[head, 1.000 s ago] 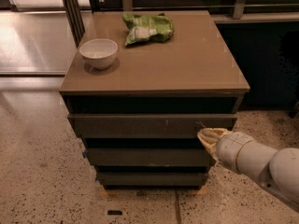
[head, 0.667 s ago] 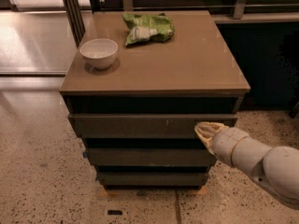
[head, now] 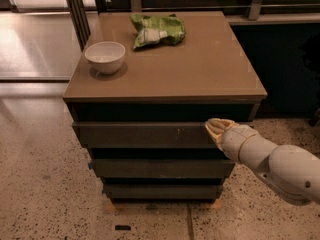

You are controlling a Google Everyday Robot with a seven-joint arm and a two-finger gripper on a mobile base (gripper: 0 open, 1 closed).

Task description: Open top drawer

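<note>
The top drawer [head: 145,135] is the widest of three dark grey-brown slanted fronts under the brown cabinet top [head: 200,69], with small pale scratches right of centre. It sits flush with the cabinet. My gripper [head: 216,127] comes in from the lower right on a white arm [head: 275,164]. Its pale tip rests at the upper right end of the top drawer front, by the dark gap under the cabinet top.
A white bowl [head: 105,57] stands on the cabinet top at the left. A green snack bag [head: 157,30] lies at the back. Two narrower drawer fronts [head: 160,168] sit below. Speckled floor [head: 45,189] surrounds the cabinet; a dark metal post [head: 76,9] stands back left.
My gripper has moved slightly left and up along the top drawer front, toward its upper right edge. The drawer has not moved.
</note>
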